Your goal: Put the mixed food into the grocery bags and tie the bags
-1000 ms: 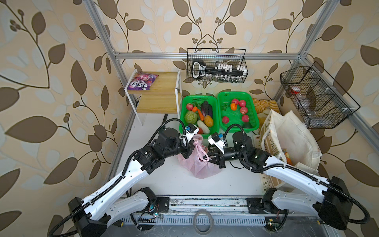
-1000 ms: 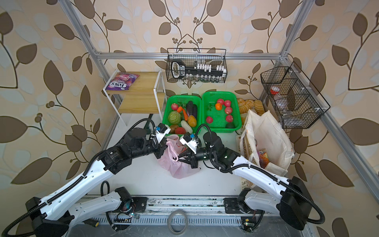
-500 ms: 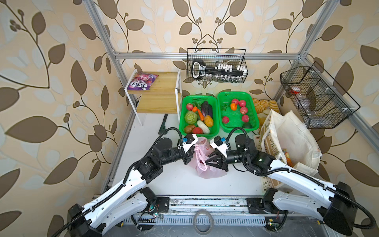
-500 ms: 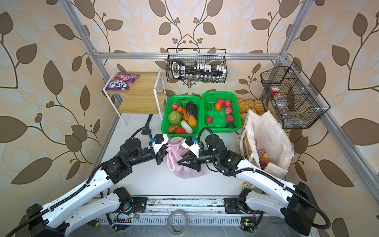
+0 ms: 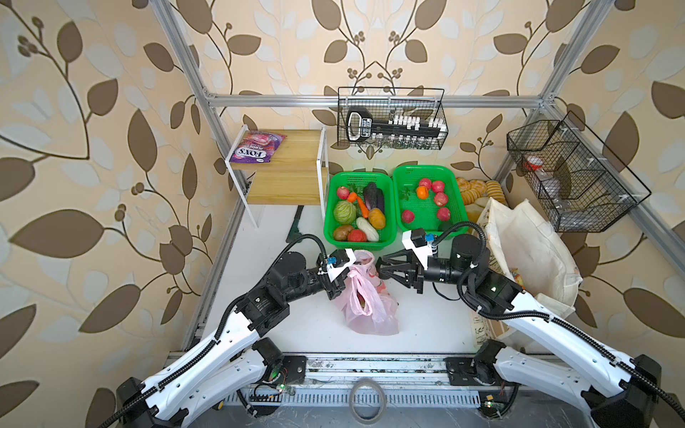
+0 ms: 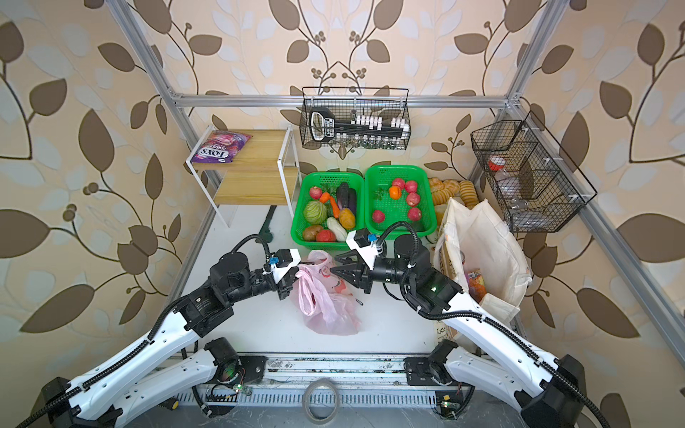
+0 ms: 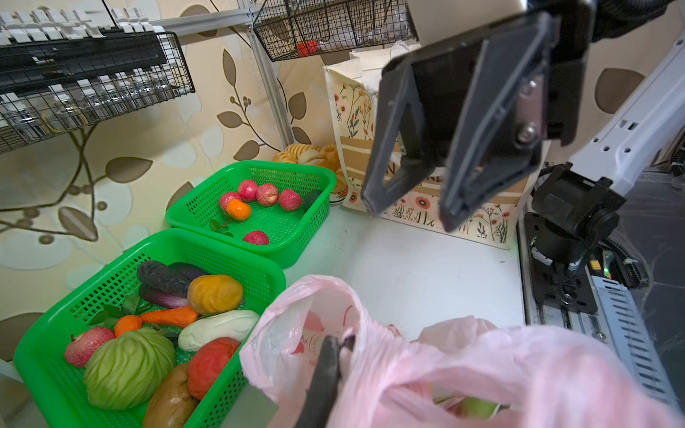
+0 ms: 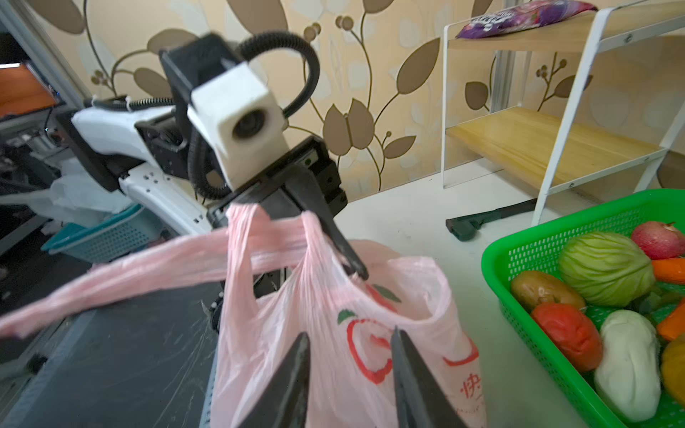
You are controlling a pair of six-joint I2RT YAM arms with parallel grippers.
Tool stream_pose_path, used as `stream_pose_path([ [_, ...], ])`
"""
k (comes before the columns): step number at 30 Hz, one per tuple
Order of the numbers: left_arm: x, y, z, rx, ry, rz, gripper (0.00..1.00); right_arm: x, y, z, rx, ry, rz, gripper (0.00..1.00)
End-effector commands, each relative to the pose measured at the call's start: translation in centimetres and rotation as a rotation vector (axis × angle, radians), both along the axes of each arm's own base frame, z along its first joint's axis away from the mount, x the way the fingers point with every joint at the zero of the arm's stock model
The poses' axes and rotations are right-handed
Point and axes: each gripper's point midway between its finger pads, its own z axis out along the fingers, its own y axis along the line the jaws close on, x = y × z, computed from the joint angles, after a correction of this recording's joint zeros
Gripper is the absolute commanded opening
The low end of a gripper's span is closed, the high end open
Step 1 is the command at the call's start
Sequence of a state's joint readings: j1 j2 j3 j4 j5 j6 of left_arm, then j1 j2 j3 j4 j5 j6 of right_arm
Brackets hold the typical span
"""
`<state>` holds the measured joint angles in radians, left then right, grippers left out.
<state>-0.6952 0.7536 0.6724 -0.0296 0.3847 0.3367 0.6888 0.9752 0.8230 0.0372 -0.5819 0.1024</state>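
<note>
Pink bag point(image 5: 367, 304) of thin translucent plastic stands slumped on the white worktop point(image 5: 426, 318) between the two arms, just in front of the green baskets point(image 5: 356, 244). Left jaws are pressed together on the bag's plastic at its mouth. In the right wrist view one loop handle point(image 8: 159, 263) drapes across their root and runs off slack out of frame. Right jaws stand partly apart with nothing between them. In both top views their tips sit just beside the bag's upper edge, on the side facing the tote. Whether they touch the plastic I cannot tell. A yellow-green item point(image 7: 476, 407) shows inside the bag's mouth.

Print on the bag: a red-outlined apple point(image 8: 370, 350) with a green leaf, and red Chinese characters below it, partly creased. A purple pouch point(image 5: 255, 148) lies flat on the top board of the wooden shelf point(image 5: 289, 178), well apart from both arms — its white lettering reads FOX'S, with a smaller line that looks like BERRIES. The cream canvas tote point(image 5: 533, 255) stands open at the worktop's right edge, beside the right arm. Its side carries a flower print and a band of lettering, partly hidden by the right jaws in the left wrist view.
</note>
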Motion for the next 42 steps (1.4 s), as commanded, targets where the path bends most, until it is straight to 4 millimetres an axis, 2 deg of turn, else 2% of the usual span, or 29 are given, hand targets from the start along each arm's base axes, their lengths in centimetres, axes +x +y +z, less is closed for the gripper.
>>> stream_pose_path([
  [1, -0.8, 0.0, 3.5, -0.053, -0.097, -0.028, 0.0, 2.3, 0.4, 2.5, 0.036, -0.022, -0.078, 0.3],
  [3, -0.9, -0.1, 3.5, -0.056, -0.089, -0.036, 0.0, 3.4, 1.3, 1.8, 0.016, 0.027, -0.095, 0.27],
  [7, -0.5, -0.2, 3.5, -0.068, -0.075, -0.027, 0.0, 3.5, 3.3, -0.2, -0.031, 0.064, -0.056, 0.26],
  [11, 0.8, -0.1, 3.4, -0.063, -0.058, 0.031, 0.0, 2.0, 4.6, -2.3, -0.089, 0.073, 0.012, 0.26],
  [15, 2.0, -0.1, 3.3, -0.065, -0.033, 0.085, 0.0, 1.1, 4.4, -4.1, -0.132, 0.086, 0.001, 0.3],
  [19, 3.0, 0.0, 3.3, -0.084, -0.021, 0.13, 0.0, 0.3, 3.7, -4.7, -0.074, 0.109, -0.04, 0.36],
  [22, 3.3, -0.1, 3.6, -0.099, -0.026, 0.14, 0.0, -0.6, 3.8, -4.9, -0.048, 0.115, -0.025, 0.37],
  [31, 2.5, -1.4, 4.4, -0.152, -0.023, 0.054, 0.0, -2.3, 6.8, -5.0, -0.057, 0.124, 0.078, 0.36],
  [40, 1.9, -1.6, 5.8, -0.24, -0.034, 0.019, 0.0, -3.3, 8.8, -5.9, -0.05, 0.142, 0.124, 0.33],
  [42, 1.6, -1.6, 5.9, -0.252, -0.026, 0.007, 0.0, -3.4, 9.0, -5.5, -0.031, 0.147, 0.13, 0.34],
])
